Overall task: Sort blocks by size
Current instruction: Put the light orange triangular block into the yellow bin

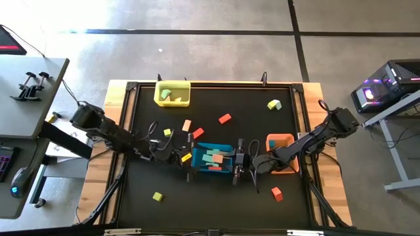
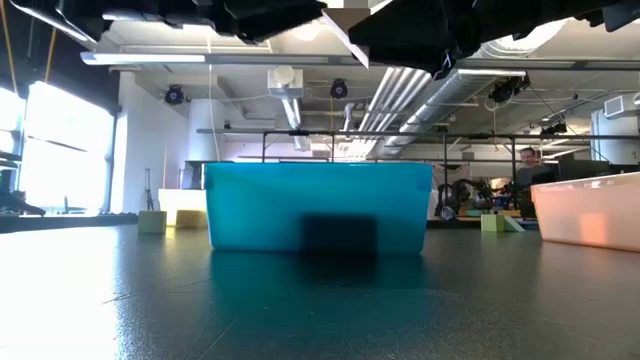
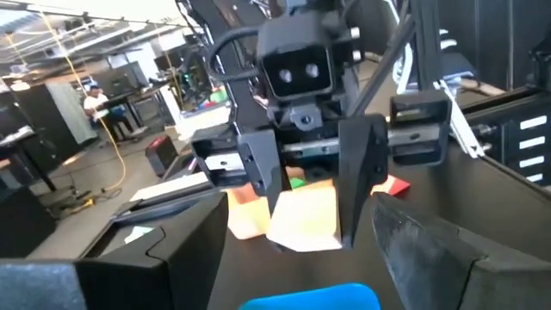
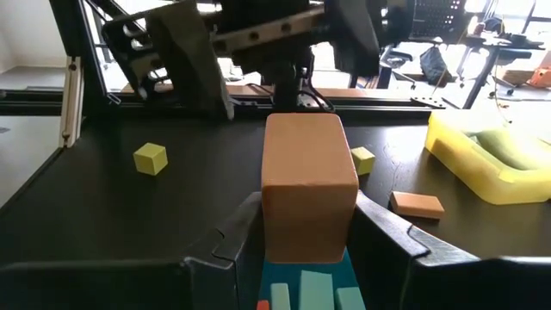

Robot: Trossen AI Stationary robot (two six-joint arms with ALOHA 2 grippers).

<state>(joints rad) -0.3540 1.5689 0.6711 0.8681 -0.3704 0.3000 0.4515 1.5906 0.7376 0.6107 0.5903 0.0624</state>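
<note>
Overhead, right jaws clamp a tan block (image 4: 308, 185) above the blue tray's (image 1: 205, 148) edge; left jaws apart.

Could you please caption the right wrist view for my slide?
Right gripper holds a tan rectangular block above the blue tray; the left gripper faces it, open.

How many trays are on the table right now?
3: yellow tray at the far edge on the left, blue tray in the middle between both arms, orange tray on the right, partly covered by the right arm.
</note>
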